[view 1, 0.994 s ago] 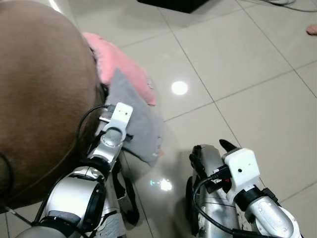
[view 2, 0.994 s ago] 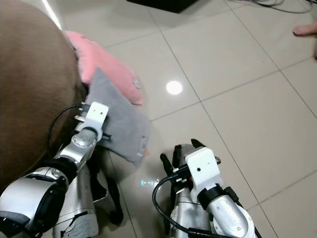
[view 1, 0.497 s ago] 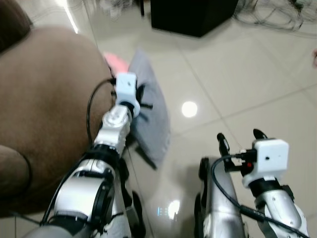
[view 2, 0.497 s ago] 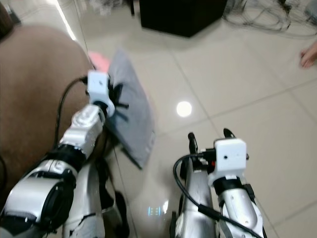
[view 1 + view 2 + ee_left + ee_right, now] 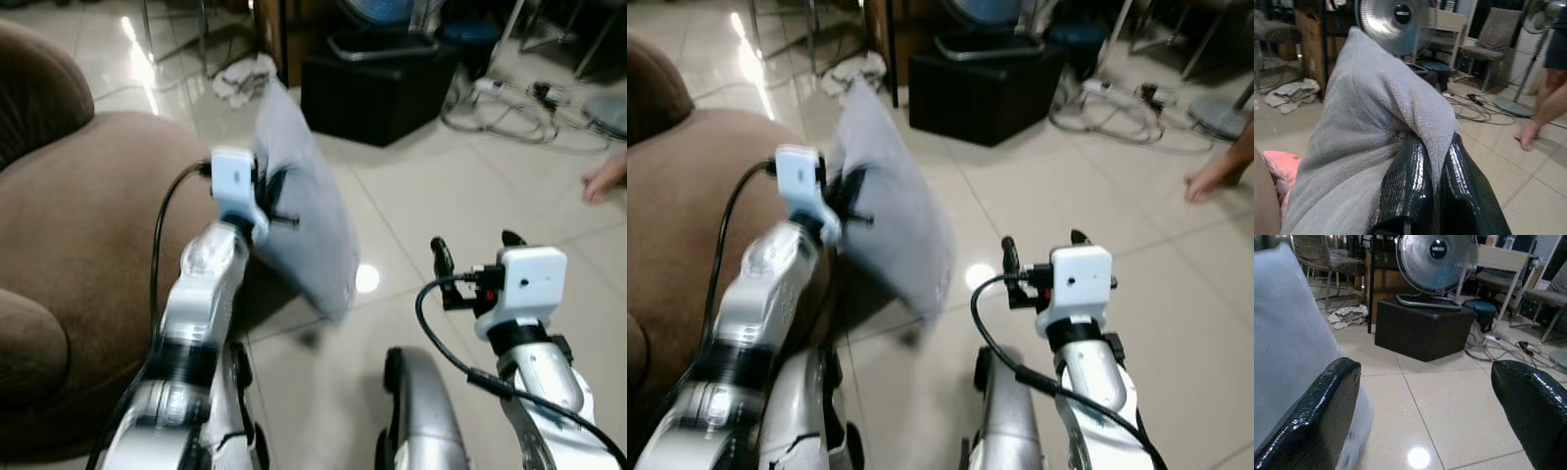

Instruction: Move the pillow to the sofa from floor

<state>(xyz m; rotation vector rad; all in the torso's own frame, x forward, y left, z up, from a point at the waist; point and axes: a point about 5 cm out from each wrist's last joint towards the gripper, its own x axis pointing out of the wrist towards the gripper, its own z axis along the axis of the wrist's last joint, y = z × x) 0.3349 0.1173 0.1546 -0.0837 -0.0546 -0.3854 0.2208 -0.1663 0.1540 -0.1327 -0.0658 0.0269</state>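
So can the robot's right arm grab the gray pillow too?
Probably yes. The right tool is open and holds nothing, and the gray pillow hangs just beside it from the left tool, with nothing between them.

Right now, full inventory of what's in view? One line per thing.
Pillow: 1, grey, lifted off the floor, beside the sofa.
Second pillow: 1, pink, low by the sofa, under the grey one.
Sofa: 1, brown, robot's left.
Black box: 1, on the tiled floor ahead.
Fans: 2, one silver, standing on the black box, the other on the floor to the right.
Cloth: 1, pale, crumpled on the floor.
Cables: a tangle, on the floor to the right.
Chairs: at least 2, in the background.
Person: a bare foot, far right.
Left gripper: jaws shut on the pillow.
Right gripper: jaws open, holding nothing.
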